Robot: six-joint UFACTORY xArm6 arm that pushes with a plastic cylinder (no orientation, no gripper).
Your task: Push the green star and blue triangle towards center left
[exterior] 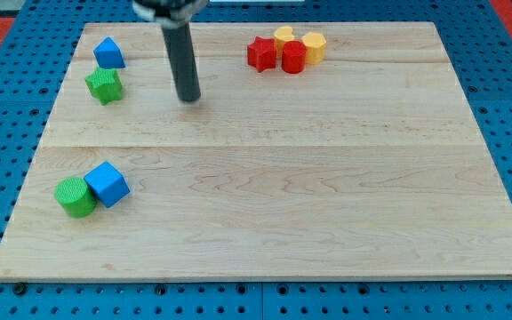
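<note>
The green star [104,86] lies near the view's top left of the wooden board [265,178]. The blue triangle [108,53] sits just above it, almost touching. My rod comes down from the view's top, and my tip [188,99] rests on the board to the right of the green star, about a block's width or two away. The tip touches no block.
A green cylinder [76,196] and a blue cube [108,184] touch at the view's lower left. A red star [260,53], a red block [293,57] and two yellow blocks [314,46] cluster at the view's top centre. Blue pegboard surrounds the board.
</note>
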